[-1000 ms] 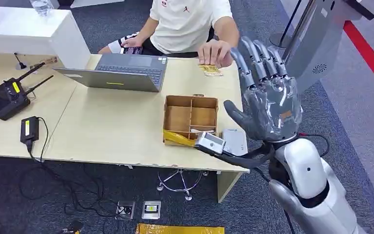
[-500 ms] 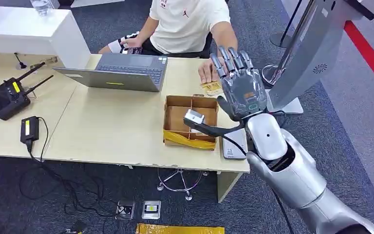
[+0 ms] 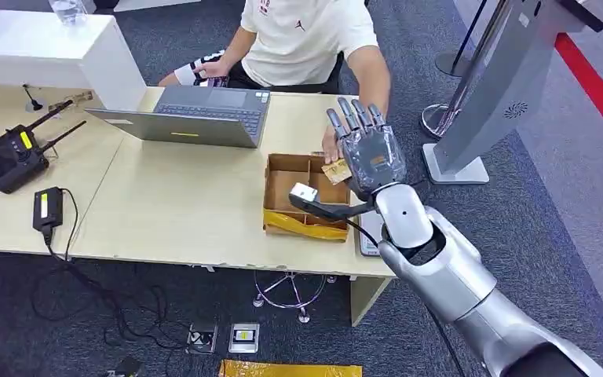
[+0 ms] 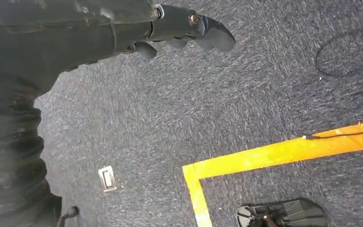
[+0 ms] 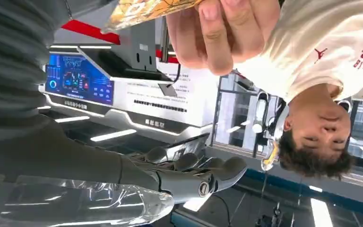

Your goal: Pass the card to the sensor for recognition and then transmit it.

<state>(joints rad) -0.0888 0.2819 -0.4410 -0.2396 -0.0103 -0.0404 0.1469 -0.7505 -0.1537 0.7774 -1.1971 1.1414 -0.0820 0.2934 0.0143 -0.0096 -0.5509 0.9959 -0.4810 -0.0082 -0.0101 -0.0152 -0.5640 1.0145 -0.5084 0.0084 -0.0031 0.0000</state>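
Reaching over the desk, right hand (image 3: 367, 155) raised with fingers straight and spread, nothing gripped.
Card (image 3: 336, 171) sits just beside that palm, over the far right compartment of the cardboard box (image 3: 286, 188); a person's hand (image 5: 222, 28) pinches the card (image 5: 144, 9) in the right wrist view. Left hand (image 4: 179, 33) hangs over grey carpet (image 4: 246, 94), fingers extended with nothing visible in them. Sensor pad (image 3: 369, 236) lies at the table (image 3: 180, 212) edge, partly under the forearm. Laptop (image 3: 196, 116) behind the box.
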